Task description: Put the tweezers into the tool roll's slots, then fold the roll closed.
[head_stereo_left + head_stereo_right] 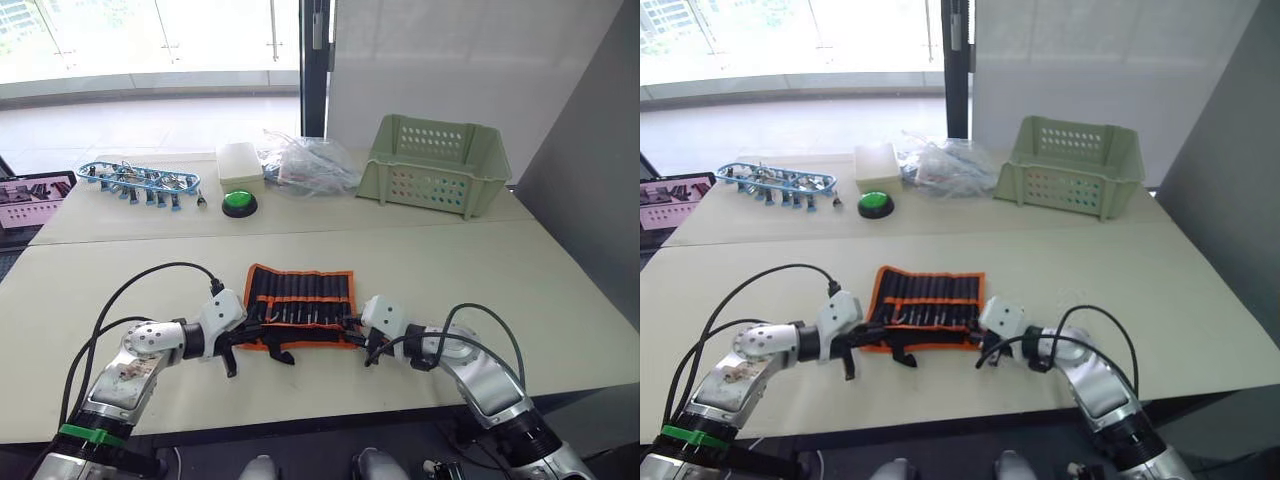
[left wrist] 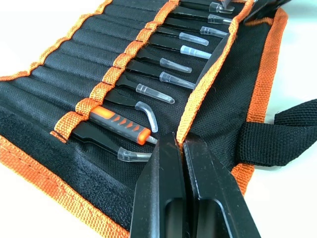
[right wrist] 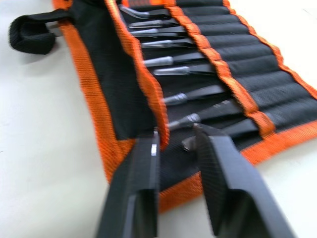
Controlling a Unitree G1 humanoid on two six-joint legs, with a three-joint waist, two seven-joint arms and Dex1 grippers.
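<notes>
Table (image 1: 560,300), tool roll (image 1: 300,295), window (image 1: 150,40)

One tool roll (image 1: 300,305) lies open on the table (image 1: 560,290), with one black strap (image 2: 277,136). In the left wrist view about ten tweezers (image 2: 153,91) sit in its slots, though the far ones are hard to count; one tool there has an orange and black handle (image 2: 119,126). Further back stand one green basket (image 1: 435,165), one green button (image 1: 239,203), one white box (image 1: 238,163), one blue rack of clips (image 1: 137,180) and one heap of clear bags (image 1: 305,165).
</notes>
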